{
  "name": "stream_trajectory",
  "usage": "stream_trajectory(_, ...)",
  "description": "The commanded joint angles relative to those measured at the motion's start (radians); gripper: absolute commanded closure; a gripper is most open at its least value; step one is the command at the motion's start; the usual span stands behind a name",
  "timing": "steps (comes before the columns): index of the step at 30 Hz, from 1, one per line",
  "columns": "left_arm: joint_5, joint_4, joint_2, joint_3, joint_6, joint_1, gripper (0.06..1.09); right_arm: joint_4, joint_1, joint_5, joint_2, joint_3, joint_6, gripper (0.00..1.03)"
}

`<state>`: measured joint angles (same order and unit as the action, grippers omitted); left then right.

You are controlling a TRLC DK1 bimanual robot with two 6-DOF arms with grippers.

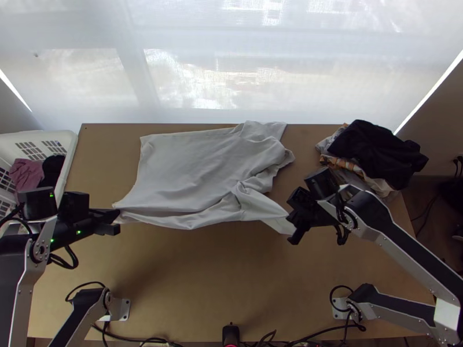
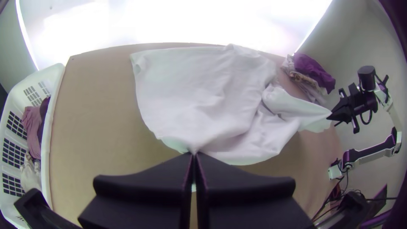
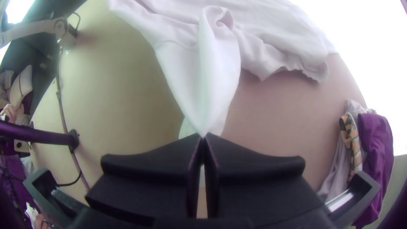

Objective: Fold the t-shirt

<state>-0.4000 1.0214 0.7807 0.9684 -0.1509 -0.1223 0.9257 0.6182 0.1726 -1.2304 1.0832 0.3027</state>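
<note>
Top view: the t-shirt (image 1: 191, 173) lies rumpled, apart from the basket (image 1: 72, 151); the left gripper (image 1: 118, 216), nearer the basket, pinches one corner.

Left wrist view: its held side stretches away from the basket.

Right wrist view: the right gripper (image 3: 203, 135) clamps the far end, likely a sleeve.

white t-shirt (image 3: 218, 55), tip pinched by right gripper (image 1: 293, 228), clothes pile (image 3: 375, 142) on table (image 3: 121, 93)

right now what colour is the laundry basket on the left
The basket is white; it shows best in the left wrist view.
</note>
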Motion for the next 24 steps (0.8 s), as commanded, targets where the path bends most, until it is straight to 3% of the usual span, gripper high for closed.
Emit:
stream_trajectory(1, 0.001, 0.078, -0.075, 0.01, -0.01, 0.062, 1.05, 0.15, -0.008, 0.001, 0.126, -0.008, 0.056, 1.0)
stream_trajectory(9, 0.012, 0.155, -0.112, -0.01, -0.067, 0.035, 1.05, 0.335, 0.146, 0.005, 0.172, 0.027, 0.072, 1.0)
stream_trajectory(14, 0.015, 0.197, -0.12, 0.0, -0.128, -0.013, 1.05, 0.389, 0.279, 0.021, 0.169, 0.047, 0.029, 1.0)
stream_trajectory(24, 0.015, 0.322, -0.17, 0.003, -0.225, -0.065, 1.05, 0.502, 0.431, 0.099, 0.158, 0.03, 0.013, 1.0)
